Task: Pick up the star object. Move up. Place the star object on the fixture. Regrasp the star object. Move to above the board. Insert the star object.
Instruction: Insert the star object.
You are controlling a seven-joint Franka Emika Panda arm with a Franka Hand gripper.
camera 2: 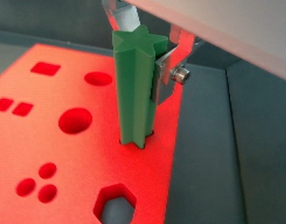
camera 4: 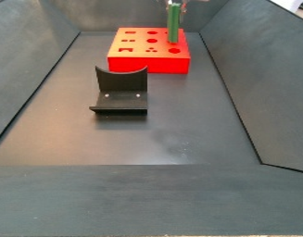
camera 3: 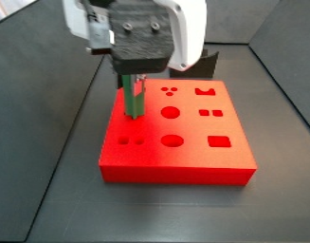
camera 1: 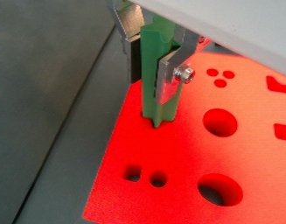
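My gripper is shut on the green star object and holds it upright over the red board. In both wrist views the silver fingers clamp the prism's upper part. Its lower end meets the board's top close to one edge, apparently in a recess; how deep it sits is hidden. In a side view the prism stands at the board's far right part, with the gripper mostly cut off above. The dark fixture stands bare on the floor, apart from the board.
The board has round holes, small paired holes, a hexagon hole and square holes. Sloped dark tray walls enclose the grey floor. The fixture also shows behind the board.
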